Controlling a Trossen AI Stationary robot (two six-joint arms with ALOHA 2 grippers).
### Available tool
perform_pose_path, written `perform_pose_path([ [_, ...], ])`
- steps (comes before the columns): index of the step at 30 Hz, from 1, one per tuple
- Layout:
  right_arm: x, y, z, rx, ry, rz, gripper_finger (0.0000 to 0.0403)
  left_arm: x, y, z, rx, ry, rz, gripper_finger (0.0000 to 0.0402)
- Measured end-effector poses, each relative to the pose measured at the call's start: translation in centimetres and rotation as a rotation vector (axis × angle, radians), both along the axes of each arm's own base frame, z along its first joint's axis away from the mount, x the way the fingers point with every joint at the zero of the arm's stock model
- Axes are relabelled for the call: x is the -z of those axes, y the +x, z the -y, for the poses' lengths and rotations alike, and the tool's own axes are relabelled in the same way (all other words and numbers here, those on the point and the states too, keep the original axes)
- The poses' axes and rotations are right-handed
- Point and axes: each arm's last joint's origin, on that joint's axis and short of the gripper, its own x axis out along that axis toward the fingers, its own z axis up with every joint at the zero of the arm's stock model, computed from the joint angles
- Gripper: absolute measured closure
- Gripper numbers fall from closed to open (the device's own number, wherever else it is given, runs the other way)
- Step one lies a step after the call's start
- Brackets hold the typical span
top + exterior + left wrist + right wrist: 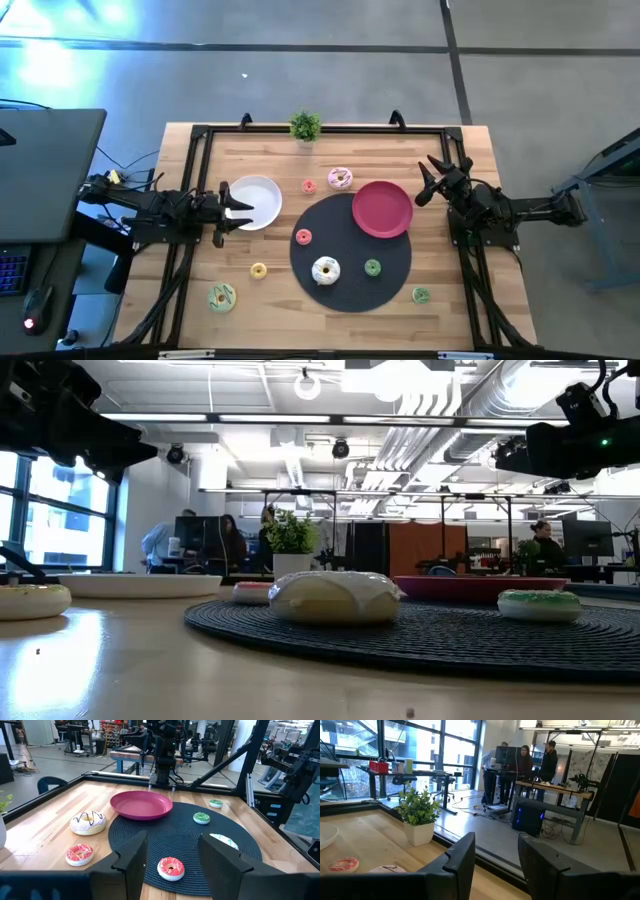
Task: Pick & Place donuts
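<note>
Several small donuts lie flat on the table. On the black mat (pixel 350 255) are a red donut (pixel 303 237), a white one (pixel 326 270) and a green one (pixel 372 267). On bare wood lie an orange-red donut (pixel 309 186), a white-pink one (pixel 340 178), a yellow one (pixel 259 270) and two green ones (pixel 222 297) (pixel 421 295). My left gripper (pixel 228 212) is open over the left rim of the white plate (pixel 258 200); its wrist view shows the red donut (pixel 171 868) past the open fingers. My right gripper (pixel 425 180) is open, raised, right of the pink-red plate (pixel 382 208).
A small potted plant (pixel 305 127) stands at the far edge. A black frame (pixel 200 135) rims the table. The pink-red plate overlaps the mat's far right part. Bare wood lies along the near edge. People stand in the room beyond the table (pixel 522 762).
</note>
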Motion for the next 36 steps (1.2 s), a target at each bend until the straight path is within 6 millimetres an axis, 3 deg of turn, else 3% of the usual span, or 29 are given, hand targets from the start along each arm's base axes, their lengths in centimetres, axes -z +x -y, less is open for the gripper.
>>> perform_pose_path([
  [36, 0.0, 0.0, 0.0, 0.0, 0.0, 0.0, 0.0263, -0.06, 0.01, 0.01, 0.001, -0.016, 0.008, 0.0234],
])
